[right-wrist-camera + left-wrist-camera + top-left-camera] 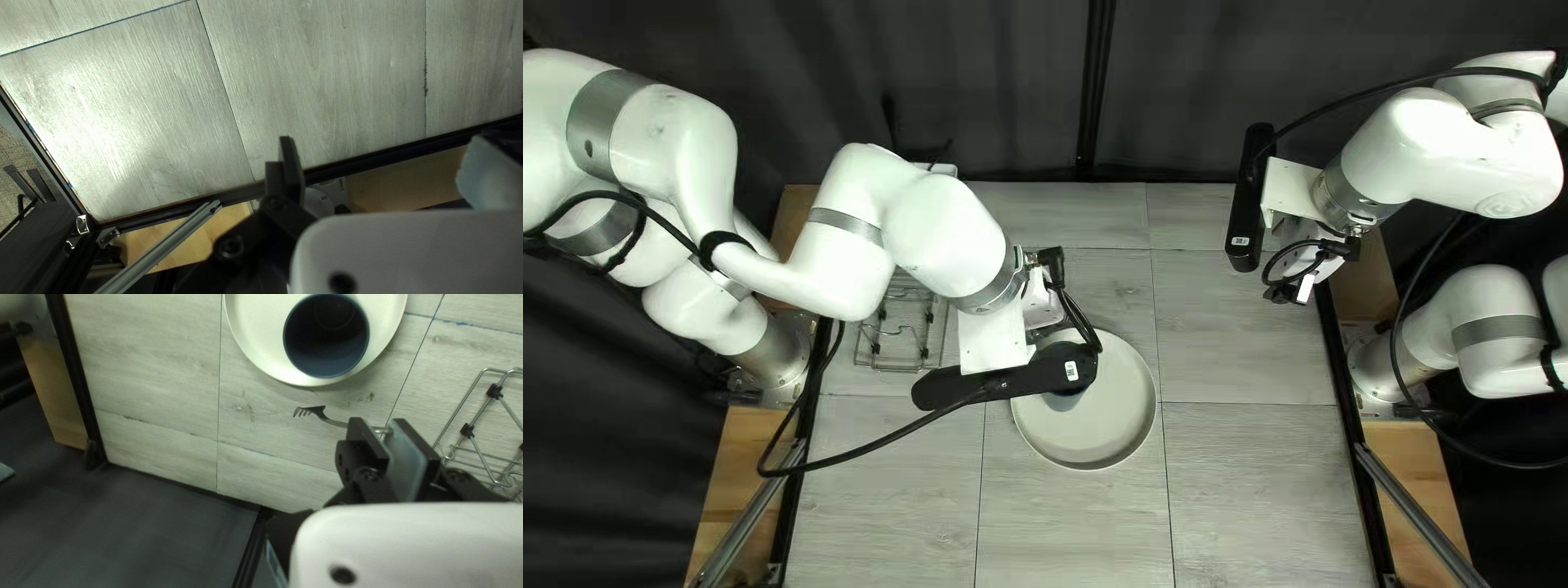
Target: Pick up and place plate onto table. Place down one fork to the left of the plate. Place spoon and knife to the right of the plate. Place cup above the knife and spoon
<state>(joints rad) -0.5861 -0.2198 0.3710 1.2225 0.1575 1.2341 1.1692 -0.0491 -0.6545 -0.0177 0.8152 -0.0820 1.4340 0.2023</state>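
The fork [314, 413] is clamped by its handle between the closed fingers [359, 447] of the left gripper [378, 430]. Its tines stick out ahead of the gripper towards the plate [257, 339]. The tines stop just short of the plate's rim without touching it, on the side facing the table's back edge. Whether the fork rests on the table [155, 375] or hangs above it cannot be told.

The pale round plate [1115, 429] lies flat around the middle of the table [1241, 490]. A dark blue cup [326, 335] stands upright on it, its mouth open to the wrist camera, close to the rim nearest the fork. From above only a sliver of the cup [1062, 403] shows under the left wrist, and the fork is hidden.

A wire rack [898, 327] sits beside the gripper near the table's left edge, apart from the plate. The left arm [890, 237] reaches in over the rack from that edge.

The right arm [1445, 147] is raised at the table's right edge, well away from the plate. The right gripper [384, 163] is spread wide with nothing in it, and one black finger [288, 163] shows clearly over the table's framed edge [367, 159]
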